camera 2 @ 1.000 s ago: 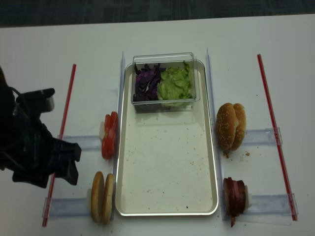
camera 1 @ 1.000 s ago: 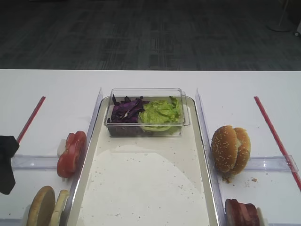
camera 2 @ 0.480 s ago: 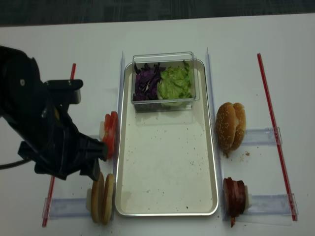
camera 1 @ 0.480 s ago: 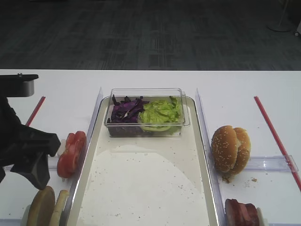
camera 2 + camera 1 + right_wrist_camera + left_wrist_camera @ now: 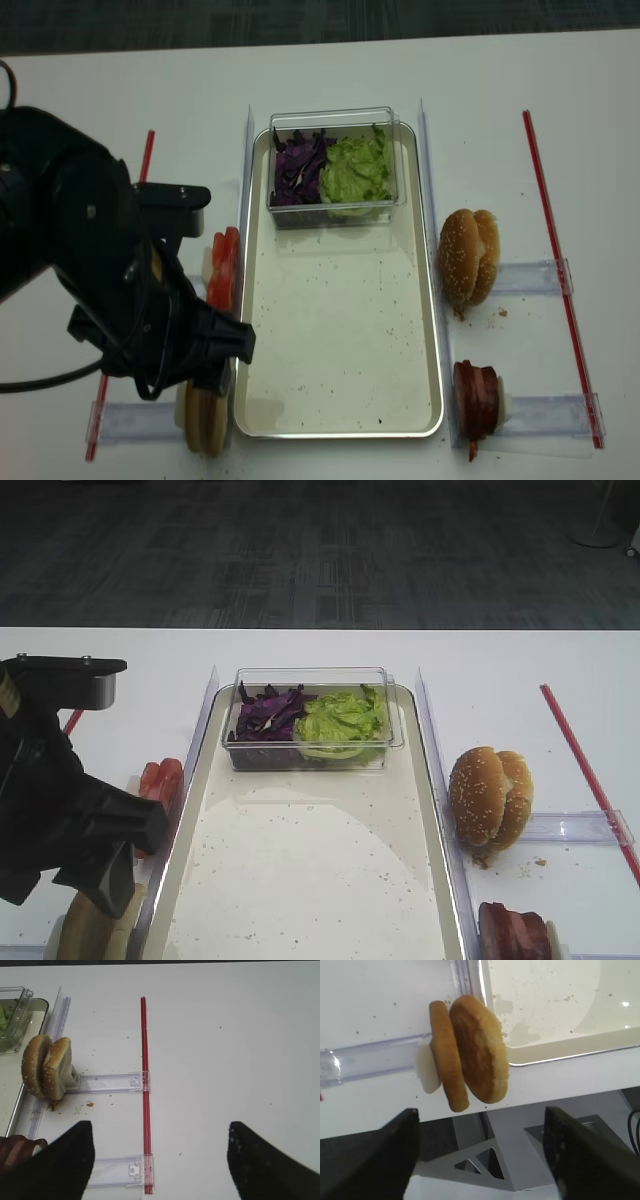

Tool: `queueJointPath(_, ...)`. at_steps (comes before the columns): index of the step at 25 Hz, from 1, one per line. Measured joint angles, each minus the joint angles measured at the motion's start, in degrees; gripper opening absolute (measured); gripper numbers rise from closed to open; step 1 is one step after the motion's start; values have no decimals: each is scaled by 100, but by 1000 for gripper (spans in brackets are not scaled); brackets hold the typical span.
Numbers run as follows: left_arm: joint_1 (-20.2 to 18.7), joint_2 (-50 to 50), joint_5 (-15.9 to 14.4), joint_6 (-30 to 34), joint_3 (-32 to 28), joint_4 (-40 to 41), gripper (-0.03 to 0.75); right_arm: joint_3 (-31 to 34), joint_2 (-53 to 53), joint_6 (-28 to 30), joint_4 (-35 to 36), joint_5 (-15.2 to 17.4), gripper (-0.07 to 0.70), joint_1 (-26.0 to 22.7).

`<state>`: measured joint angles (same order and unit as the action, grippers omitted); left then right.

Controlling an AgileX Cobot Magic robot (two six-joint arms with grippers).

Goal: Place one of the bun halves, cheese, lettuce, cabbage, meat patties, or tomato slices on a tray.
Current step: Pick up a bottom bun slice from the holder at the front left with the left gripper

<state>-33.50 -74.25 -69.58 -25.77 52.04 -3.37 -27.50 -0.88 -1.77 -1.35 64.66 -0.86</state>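
Two flat bun halves (image 5: 470, 1055) stand on edge in a clear holder at the table's front left, beside the tray (image 5: 545, 1000). My left gripper (image 5: 480, 1160) hangs just above them, open, with nothing between its fingers. In the high views the left arm (image 5: 120, 290) covers part of the bun halves (image 5: 205, 420) and part of the tomato slices (image 5: 222, 270). Cabbage (image 5: 298, 165) and lettuce (image 5: 355, 168) fill a tub on the tray (image 5: 340, 330). Meat patties (image 5: 477, 398) stand front right. No cheese shows. My right gripper (image 5: 160, 1170) is open over bare table.
Sesame buns (image 5: 470, 257) stand on edge in a clear holder right of the tray. Red strips (image 5: 548, 240) lie along both outer sides. The clear tub (image 5: 310, 720) takes up the tray's far end. The table's front edge runs just below the bun halves.
My left arm has swung in from the left edge towards the front right and now sits over the bun halves, hiding part of the tomato slices. Nothing else moved.
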Motion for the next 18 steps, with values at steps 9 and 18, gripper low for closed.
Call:
queueJointPath(9,-794,0,0,-525,0,0,475,0,0,0,0,0,571,0)
queueJointPath(18,-989,-22,0,-755,0,132,475,0,0,0,0,0,571,0)
